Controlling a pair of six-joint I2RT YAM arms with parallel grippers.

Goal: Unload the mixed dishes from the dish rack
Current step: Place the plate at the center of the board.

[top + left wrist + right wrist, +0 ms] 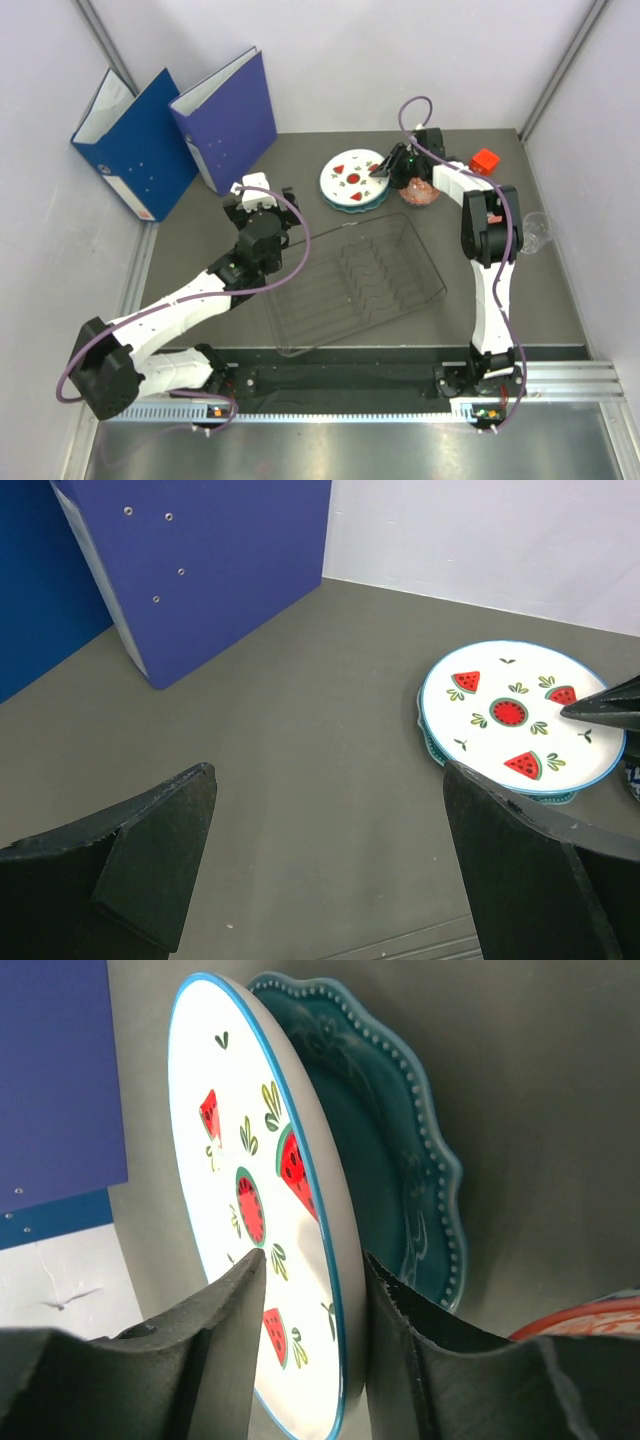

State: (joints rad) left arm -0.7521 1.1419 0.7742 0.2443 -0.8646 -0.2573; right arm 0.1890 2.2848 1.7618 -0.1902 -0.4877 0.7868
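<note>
The right gripper [310, 1260] had its two black fingers [215, 1325] open around the rim of the round white plate [245, 1140], blue-edged and painted with red watermelon slices and green leaves. One finger lay over the painted face and the other by the underside, so the rim sat squarely between them. In the overhead view this gripper [383, 168] met the plate at its right edge, at the far side of the dark grey table [200, 240].

The white plate rested on top of a teal plate with a beaded, scalloped rim [400, 1160]; the wrist view showed the white plate tilted away from it on one side. Just to the right of the stack sat the small red-patterned bowl [420, 193], close under the right arm's wrist.

The rectangular dish rack of clear plastic [350, 270] lay nearer the arms, well apart from the white plate. A clear glass [535, 232] stood far right by the wall.

The left gripper [262, 190] hovered left of the plates with its fingers spread wide and nothing between them; its camera looked across bare table to the stacked plates. Two upright blue ring binders [225, 120] stood in the far left corner.
</note>
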